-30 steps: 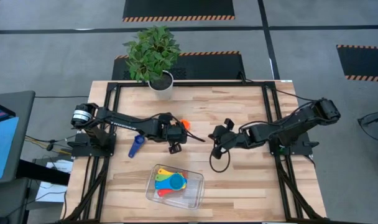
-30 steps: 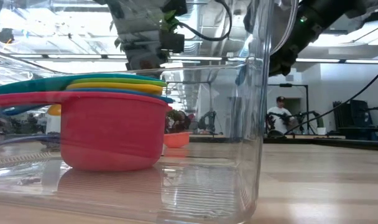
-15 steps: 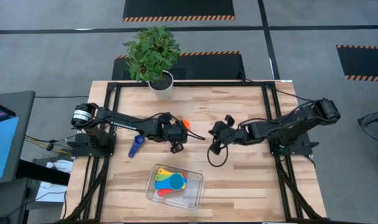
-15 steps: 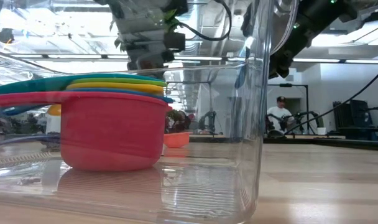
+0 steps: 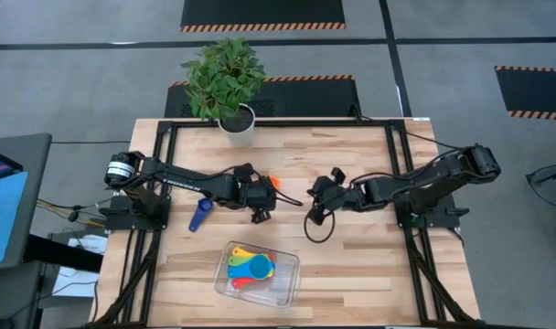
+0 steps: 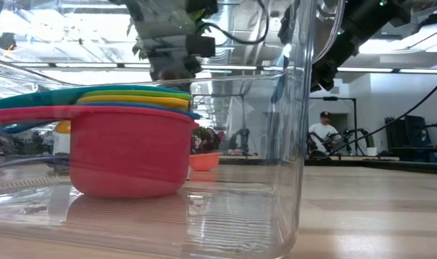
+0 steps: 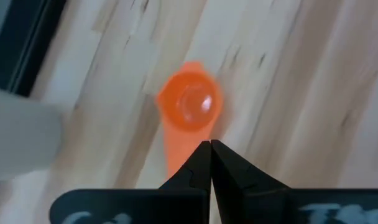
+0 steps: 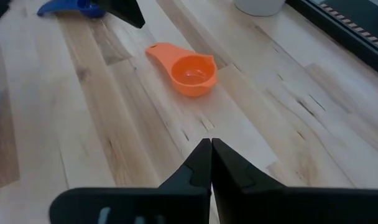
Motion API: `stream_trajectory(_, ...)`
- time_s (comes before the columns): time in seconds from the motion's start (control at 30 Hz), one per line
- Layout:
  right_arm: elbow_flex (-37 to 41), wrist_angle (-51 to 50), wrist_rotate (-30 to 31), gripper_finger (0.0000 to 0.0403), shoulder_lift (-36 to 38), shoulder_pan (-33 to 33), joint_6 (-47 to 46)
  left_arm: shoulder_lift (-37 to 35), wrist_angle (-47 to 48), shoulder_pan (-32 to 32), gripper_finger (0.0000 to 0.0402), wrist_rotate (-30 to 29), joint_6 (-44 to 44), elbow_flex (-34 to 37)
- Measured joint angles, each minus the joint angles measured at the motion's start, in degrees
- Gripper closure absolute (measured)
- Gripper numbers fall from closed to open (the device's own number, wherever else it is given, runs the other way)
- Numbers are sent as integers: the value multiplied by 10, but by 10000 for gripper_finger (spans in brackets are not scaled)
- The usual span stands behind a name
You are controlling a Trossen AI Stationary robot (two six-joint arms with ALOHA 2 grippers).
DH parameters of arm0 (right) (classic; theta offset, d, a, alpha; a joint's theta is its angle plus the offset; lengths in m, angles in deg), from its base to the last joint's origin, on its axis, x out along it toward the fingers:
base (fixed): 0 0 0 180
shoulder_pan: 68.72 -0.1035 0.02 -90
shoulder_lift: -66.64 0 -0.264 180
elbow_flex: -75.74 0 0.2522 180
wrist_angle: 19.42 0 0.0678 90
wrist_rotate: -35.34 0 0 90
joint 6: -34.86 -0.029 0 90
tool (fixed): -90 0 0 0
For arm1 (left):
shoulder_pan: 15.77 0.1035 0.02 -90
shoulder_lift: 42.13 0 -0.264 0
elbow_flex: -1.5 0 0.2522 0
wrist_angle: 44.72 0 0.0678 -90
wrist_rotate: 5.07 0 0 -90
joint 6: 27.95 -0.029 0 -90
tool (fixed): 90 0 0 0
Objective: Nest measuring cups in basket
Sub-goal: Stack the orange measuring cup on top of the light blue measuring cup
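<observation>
An orange measuring cup (image 5: 272,182) lies bowl-up on the table's middle, its handle (image 7: 176,146) running toward my left gripper (image 5: 263,192). That gripper hangs shut well above the table and holds nothing. My right gripper (image 5: 313,203) hovers shut to the cup's right, pointing at the orange cup (image 8: 190,71). A dark blue measuring cup (image 5: 198,215) lies on the wood under the left arm. The clear basket (image 5: 287,283) near the front edge holds a nested stack: red cup (image 6: 129,151) lowest, then blue, yellow and green ones.
A white pot with a green plant (image 5: 236,123) stands at the table's far edge. A black cable loop (image 5: 319,230) hangs under the right gripper. Bare wood lies between the orange cup and the basket. People show in the room behind.
</observation>
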State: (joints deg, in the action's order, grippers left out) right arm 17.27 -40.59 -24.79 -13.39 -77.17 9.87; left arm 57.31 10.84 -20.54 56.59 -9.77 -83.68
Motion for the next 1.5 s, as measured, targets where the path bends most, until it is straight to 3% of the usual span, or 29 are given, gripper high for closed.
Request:
stream_trajectory(0.2, 0, 27, 1, 380, 0, 3, 0, 0, 91, 0, 401, -42, 27, 0)
stream_trajectory(0.3, 0, 82, 0, 376, 0, 13, 7, -15, 172, -2, 401, -97, 67, 0)
stream_trajectory(0.4, 0, 139, -16, 370, 0, 28, 71, -44, 260, -5, 401, -156, 131, 0)
stream_trajectory(0.47, -6, 168, -65, 368, 0, 46, 140, -72, 307, -11, 401, -176, 169, 4)
stream_trajectory(0.6, -37, 176, -221, 372, -25, 94, 217, -154, 319, -33, 401, -196, 218, 63)
stream_trajectory(0.8, -146, 108, -329, 382, -120, 155, 308, -291, 187, -83, 401, -186, 308, 226)
stream_trajectory(0.97, -285, -61, -331, 358, -213, 157, 428, -363, 71, -113, 401, -174, 302, 310)
stream_trajectory(1.1, -374, -167, -332, 304, -291, 152, 479, -386, 65, -116, 401, -169, 311, 334)
stream_trajectory(1.23, -427, -204, -326, 241, -367, 143, 495, -383, 62, -116, 401, -169, 305, 335)
stream_trajectory(1.37, -469, -229, -250, 195, -429, 137, 500, -379, 56, -116, 401, -170, 304, 335)
stream_trajectory(1.5, -506, -245, -188, 177, -469, 137, 505, -379, 54, -117, 401, -165, 304, 335)
